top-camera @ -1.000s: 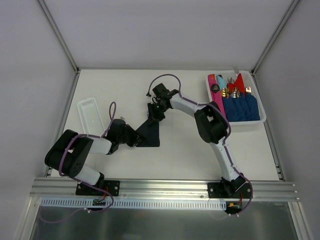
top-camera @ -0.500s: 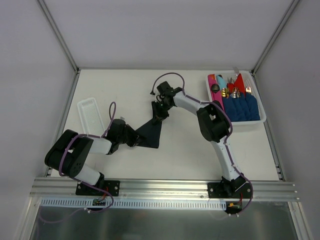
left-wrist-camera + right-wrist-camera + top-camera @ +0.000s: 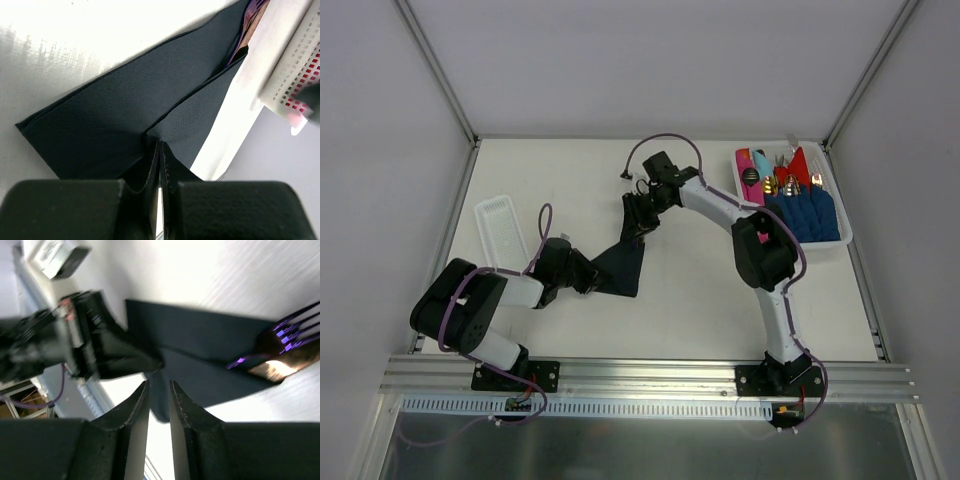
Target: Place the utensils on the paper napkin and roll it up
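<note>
The near-black paper napkin (image 3: 622, 268) lies part-folded on the white table; it also shows in the left wrist view (image 3: 125, 115) and the right wrist view (image 3: 200, 340). My left gripper (image 3: 586, 283) is shut on a raised fold at the napkin's near-left corner (image 3: 160, 146). A fork with a purple sheen (image 3: 282, 347) lies at the napkin's far corner, tines off the edge; it also shows in the left wrist view (image 3: 248, 25). My right gripper (image 3: 638, 222) hovers over that far corner, its jaws a narrow gap apart (image 3: 159, 385) and empty.
A white basket (image 3: 810, 245) at the back right holds blue rolled napkins, red and pink ones and gold utensils. Its mesh wall shows in the left wrist view (image 3: 295, 70). A white perforated lid (image 3: 502, 228) lies at the left. My left gripper shows in the right wrist view (image 3: 115, 357).
My right gripper has moved mostly up, away from the napkin. The napkin's far corner has stretched slightly back and to the right. The left gripper has held still.
</note>
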Robot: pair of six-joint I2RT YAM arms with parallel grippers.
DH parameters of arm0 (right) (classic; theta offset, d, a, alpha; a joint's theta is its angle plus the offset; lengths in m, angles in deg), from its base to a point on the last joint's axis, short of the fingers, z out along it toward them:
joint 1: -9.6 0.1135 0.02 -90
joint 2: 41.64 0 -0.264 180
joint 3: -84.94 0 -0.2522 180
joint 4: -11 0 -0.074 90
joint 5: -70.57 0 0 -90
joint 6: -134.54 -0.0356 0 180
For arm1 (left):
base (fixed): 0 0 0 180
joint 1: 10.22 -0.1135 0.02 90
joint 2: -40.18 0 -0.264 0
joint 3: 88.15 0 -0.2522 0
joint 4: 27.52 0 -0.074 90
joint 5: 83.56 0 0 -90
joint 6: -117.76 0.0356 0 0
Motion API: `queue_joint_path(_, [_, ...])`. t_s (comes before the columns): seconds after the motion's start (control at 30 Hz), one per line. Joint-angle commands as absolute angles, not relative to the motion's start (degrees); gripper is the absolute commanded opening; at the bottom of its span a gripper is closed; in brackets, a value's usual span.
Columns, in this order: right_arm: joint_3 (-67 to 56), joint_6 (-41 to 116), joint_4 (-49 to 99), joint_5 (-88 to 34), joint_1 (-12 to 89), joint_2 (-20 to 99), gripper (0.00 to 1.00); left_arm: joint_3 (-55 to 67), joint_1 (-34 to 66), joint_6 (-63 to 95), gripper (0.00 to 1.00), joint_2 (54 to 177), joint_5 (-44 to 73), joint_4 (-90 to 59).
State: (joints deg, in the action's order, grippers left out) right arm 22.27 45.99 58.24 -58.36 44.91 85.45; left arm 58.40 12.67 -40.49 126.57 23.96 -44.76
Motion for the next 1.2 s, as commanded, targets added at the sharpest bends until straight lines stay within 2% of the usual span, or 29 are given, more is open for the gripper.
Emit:
queue_joint_path(0.0, [18.2,48.3,57.5,-64.1,44.7,77.9,0.24,58.6,12.7,-38.6,0.0,129.1,20.9,-37.6])
queue_joint_path(0.23, [14.8,49.2,57.4,-63.6,44.8,79.8,0.19,57.3,12.7,-36.9,0.0,129.3,21.7,-37.6])
queue_joint_path(0.7, [18.8,48.8,58.8,-55.4,47.6,88.4,0.16,55.2,12.7,-31.8,0.0,128.3,22.6,-35.0])
queue_joint_path(1.0, [18.9,48.9,60.4,-50.5,48.3,90.1,0.13,54.7,12.7,-26.4,0.0,122.2,23.8,-34.2])
queue_joint_path(1.17, [18.8,47.5,60.6,-50.9,48.3,91.0,0.12,54.3,13.2,-23.9,0.13,111.8,26.3,-34.2])
